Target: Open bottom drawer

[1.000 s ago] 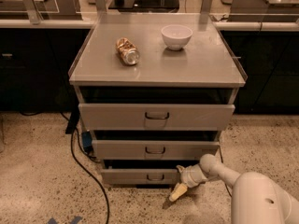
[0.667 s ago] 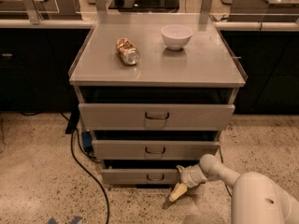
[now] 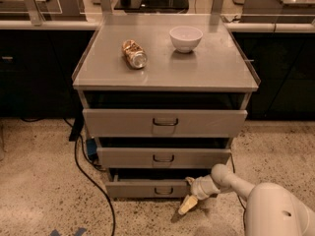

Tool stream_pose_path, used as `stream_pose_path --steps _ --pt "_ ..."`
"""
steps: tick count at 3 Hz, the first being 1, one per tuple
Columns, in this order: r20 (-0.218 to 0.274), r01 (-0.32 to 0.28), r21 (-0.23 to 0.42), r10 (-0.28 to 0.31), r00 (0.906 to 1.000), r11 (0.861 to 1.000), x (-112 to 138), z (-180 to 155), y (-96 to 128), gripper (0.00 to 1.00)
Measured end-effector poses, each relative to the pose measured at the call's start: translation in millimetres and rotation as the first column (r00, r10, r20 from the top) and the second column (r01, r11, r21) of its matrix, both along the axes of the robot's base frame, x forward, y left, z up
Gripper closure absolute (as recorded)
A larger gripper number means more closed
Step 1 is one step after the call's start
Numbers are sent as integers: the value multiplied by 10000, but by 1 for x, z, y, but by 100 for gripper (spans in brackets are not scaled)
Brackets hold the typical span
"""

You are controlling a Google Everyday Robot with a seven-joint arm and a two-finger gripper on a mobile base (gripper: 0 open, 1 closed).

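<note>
The pincer (image 3: 188, 205) hangs low near the floor, just in front of the right end of the bottom drawer (image 3: 142, 187) and to the right of its small loop handle (image 3: 164, 191), and whether it is spread or pressed together cannot be told. The drawer, lowest of the three, looks closed or barely out, with no tray showing. So the handle seems not yet taken, and nearly all of the pull remains.

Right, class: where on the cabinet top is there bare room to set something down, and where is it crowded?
The cabinet top is bare across its front half, ahead of the can and bowl, and right of the bowl. The gap between them is narrower. Crowded: the right end of the bottom drawer, where the gripper sits near the floor.
</note>
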State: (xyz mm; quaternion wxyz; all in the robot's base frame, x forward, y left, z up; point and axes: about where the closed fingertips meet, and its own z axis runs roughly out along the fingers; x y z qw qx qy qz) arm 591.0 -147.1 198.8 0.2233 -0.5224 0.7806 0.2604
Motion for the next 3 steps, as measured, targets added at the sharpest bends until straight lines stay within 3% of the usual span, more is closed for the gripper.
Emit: stream_pose_path --steps 1,2,3 --pt "-183 156 332 -150 9997 9993 -30 2 2 0" --pt "-428 800 894 -765 9962 9928 -93 17 -5 0" --pt "-1033 458 1125 -341 9941 9926 -137 8 14 0"
